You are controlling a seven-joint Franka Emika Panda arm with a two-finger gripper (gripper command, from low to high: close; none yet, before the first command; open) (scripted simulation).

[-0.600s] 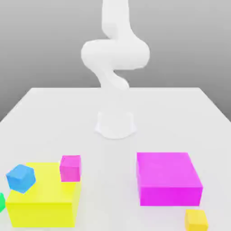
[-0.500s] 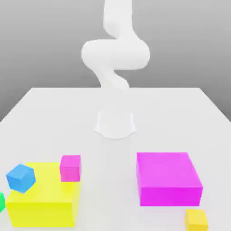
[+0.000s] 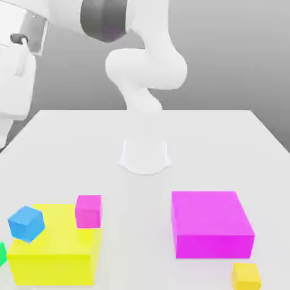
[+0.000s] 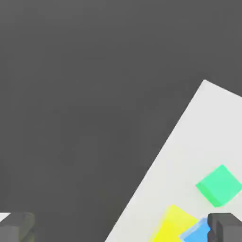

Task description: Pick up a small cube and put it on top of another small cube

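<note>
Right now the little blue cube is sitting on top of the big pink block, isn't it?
Not quite. The little blue cube is sitting on top of the big yellow block, not the pink one. The exterior view shows it there; the big pink block has nothing on top.

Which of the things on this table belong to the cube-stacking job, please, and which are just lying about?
Job: small green cube, open gripper; small blue cube and small magenta cube as possible bases.
Lying about: big yellow block, big magenta block, small yellow cube.
</note>
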